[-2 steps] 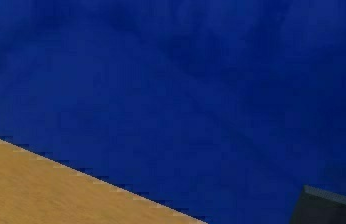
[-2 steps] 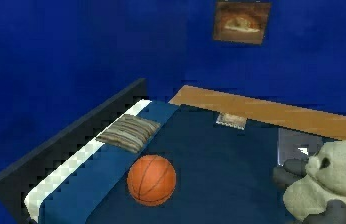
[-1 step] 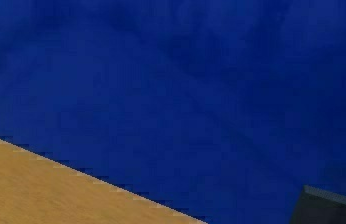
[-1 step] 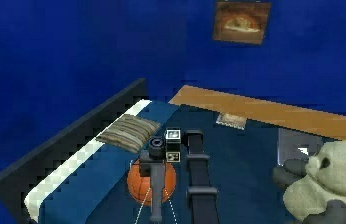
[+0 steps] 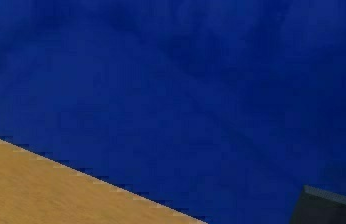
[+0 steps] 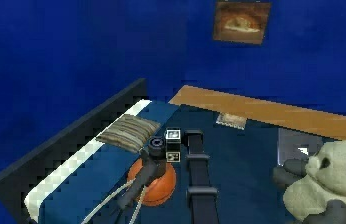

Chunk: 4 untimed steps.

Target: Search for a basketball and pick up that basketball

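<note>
Across both views, blue walls [image 6: 61, 50] are taking up the most ground, and wooden floor [image 5: 41, 190] is showing at seven o'clock in the forward view. In the arm side view, a bed [image 6: 91, 180] with a blue cover and a dark frame is running from eight o'clock toward the centre. A panda plush [image 6: 326, 175] is sitting at four o'clock, well apart from the work. The arm [image 6: 199, 180] is rising from six o'clock. A striped pillow [image 6: 129, 130] is lying just beyond its far end, and a framed picture [image 6: 243, 20] is hanging at one o'clock.

The basketball [image 6: 153, 186], an orange round shape, is lying on the bed at about six-thirty, right at the gripper [image 6: 129, 200]. With the ball resting on the cover behind the fingers, I cannot tell whether the gripper is holding anything.

Judgement on risk: the ball is round and is sitting on soft bedding, so a finger coming in off-centre is likely to push it away rather than seat it. Lifting before a hold is confirmed is likely to leave the ball behind. The pillow nearby may be snagging a finger.
</note>
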### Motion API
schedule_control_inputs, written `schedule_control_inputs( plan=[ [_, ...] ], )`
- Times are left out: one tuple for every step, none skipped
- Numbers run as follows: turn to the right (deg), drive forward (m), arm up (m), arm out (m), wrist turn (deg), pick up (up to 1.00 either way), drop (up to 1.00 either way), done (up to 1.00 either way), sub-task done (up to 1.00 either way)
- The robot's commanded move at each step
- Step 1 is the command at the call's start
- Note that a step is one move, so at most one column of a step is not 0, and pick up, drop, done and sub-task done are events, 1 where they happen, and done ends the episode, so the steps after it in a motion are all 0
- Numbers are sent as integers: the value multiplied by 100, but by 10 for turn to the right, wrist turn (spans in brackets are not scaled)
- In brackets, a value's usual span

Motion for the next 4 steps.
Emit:
schedule_control_inputs(
  plan=[
    [0, 0, 0, 0, 450, 0, 0, 0, 0],
    [0, 0, 0, 0, 450, 0, 0, 0, 0],
    [0, 0, 0, 0, 270, 0, 0, 0, 0],
    [0, 0, -30, 0, 0, 0, 0, 0, 0]
  ],
)
